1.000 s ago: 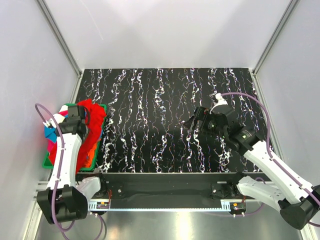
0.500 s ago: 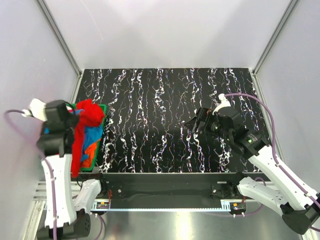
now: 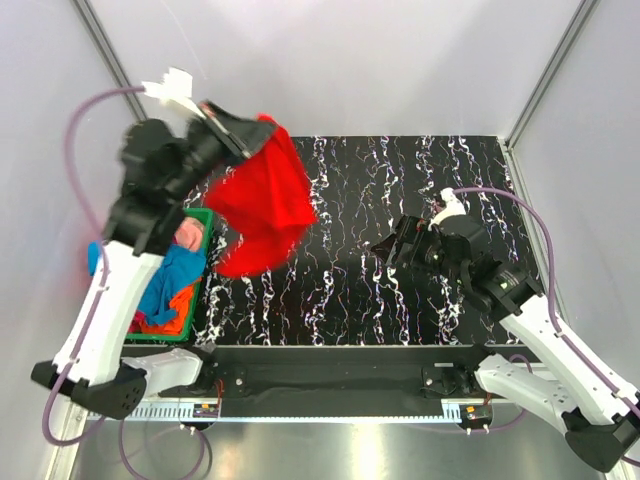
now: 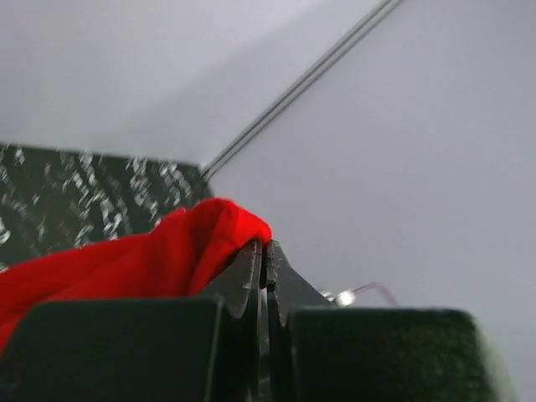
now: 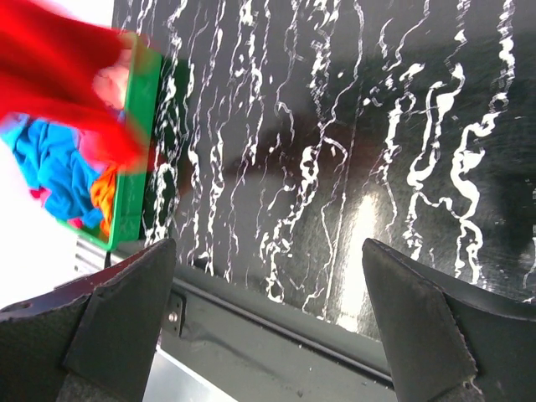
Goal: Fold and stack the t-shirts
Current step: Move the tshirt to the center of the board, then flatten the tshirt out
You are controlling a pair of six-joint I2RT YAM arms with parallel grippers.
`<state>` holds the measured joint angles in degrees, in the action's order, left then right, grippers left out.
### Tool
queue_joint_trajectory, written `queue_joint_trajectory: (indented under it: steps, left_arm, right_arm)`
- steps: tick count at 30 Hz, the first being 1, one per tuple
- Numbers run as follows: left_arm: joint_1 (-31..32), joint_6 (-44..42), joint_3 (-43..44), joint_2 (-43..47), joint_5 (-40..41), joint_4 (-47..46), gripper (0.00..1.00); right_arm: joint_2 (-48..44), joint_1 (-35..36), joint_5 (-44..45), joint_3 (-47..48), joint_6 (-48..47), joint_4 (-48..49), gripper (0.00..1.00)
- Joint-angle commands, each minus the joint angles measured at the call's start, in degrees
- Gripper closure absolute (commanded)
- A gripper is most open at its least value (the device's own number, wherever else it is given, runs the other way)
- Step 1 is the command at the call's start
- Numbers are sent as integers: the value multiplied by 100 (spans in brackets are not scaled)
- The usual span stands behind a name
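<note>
From the top view, the left gripper (image 3: 245, 132) is raised high over the far-left of the black white-veined table (image 3: 400, 170). It is clamped on one edge of the bright red cloth t-shirt (image 3: 265, 200), which hangs free above the table just right of the green plastic bin (image 3: 205, 218). That height probably lets the cloth drop clear of the bin so it can be laid flat for folding. The blue t-shirt (image 3: 170, 275), orange t-shirt (image 3: 175, 305) and pink t-shirt (image 3: 188, 237) lie bunched in the bin. The right gripper (image 3: 390, 242) waits over mid-table, likely ready to catch a loose edge.

At the left wrist, the left gripper (image 4: 264, 255) shows its jaws pressed together on a ridge of the red shirt (image 4: 151, 251).

At the right wrist, the right gripper (image 5: 268, 310) has its fingers (image 5: 117, 310) spread wide and holds nothing. It faces the bin (image 5: 134, 151), with the red shirt (image 5: 59, 59) blurred above it.
</note>
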<state>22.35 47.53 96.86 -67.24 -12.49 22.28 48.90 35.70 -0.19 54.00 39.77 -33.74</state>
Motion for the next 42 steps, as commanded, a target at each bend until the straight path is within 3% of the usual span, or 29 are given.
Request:
queue_joint_trajectory:
  steps: [1, 4, 7, 11, 16, 22, 27, 33, 42]
  left_arm:
    - [94, -603, -1128, -70, -412, -488, 100]
    - [85, -841, -2412, -113, 96, -340, 99]
    - [-2, -1087, -3005, -420, 493, 433, 98]
    - [-64, -1333, -3261, -685, 1152, 1321, 100]
    - [-467, -1545, -3419, -702, 1231, 1577, 100]
    - [-1426, -1413, -3051, -693, 564, 1481, 100]
    - [-1602, -1387, -2462, -878, 397, 1446, 100]
    - [-1602, -1360, -2461, -1080, -69, 1323, 100]
    - [-1602, -1422, -2523, -1098, -122, 1252, 100]
  right_arm:
    - [-188, 42, 501, 67, 145, -18, 0]
    - [-259, 33, 888, -126, 399, -124, 0]
    - [-189, 51, 1213, -372, 663, -151, 1]
    - [399, 42, 1223, -531, 883, -98, 6]
    - [1612, 42, 556, -671, 1164, 515, 24]
    - [2667, 51, -340, -1233, 1243, 2070, 41]
    - [3221, 174, -438, -1550, 990, 3308, 42]
    - [3705, 340, -1317, -1796, 409, 4874, 37]
    - [4803, 745, -1468, -1375, 312, 5518, 31]
